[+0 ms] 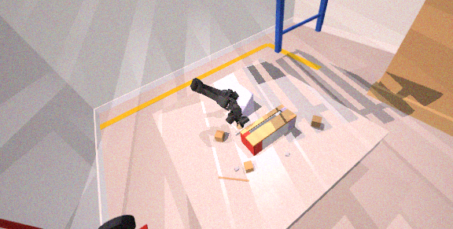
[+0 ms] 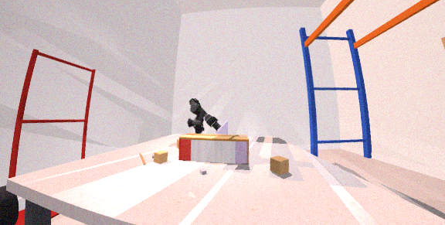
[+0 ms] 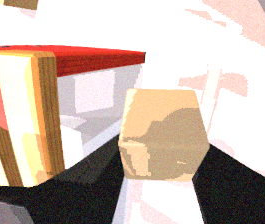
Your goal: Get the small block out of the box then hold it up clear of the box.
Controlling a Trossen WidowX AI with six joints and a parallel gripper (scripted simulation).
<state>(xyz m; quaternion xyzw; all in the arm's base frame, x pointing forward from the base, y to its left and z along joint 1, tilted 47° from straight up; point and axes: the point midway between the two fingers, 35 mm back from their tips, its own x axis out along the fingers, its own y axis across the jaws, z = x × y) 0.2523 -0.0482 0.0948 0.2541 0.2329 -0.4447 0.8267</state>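
A small tan wooden block (image 3: 164, 117) (image 1: 239, 127) sits between the two black fingers of my gripper (image 3: 157, 140) (image 1: 238, 123), which is shut on it. They are outside the box, just off its open long side near the red end. Whether the block touches the table is hard to tell. The box (image 1: 271, 128) (image 2: 212, 151) (image 3: 47, 120) stands upright, with wooden strips on top, a red end and a clear front. In the exterior view the box hides the fingertips and the held block.
Other wooden cubes stand around the box: one (image 1: 219, 135) left, one (image 1: 248, 166) (image 2: 160, 157) below, one (image 1: 316, 121) (image 2: 279, 165) right. A pale lavender block (image 1: 245, 101) (image 2: 224, 128) stands behind the arm. A thin orange stick (image 1: 233, 179) and small grey bits (image 1: 287, 154) lie on the table.
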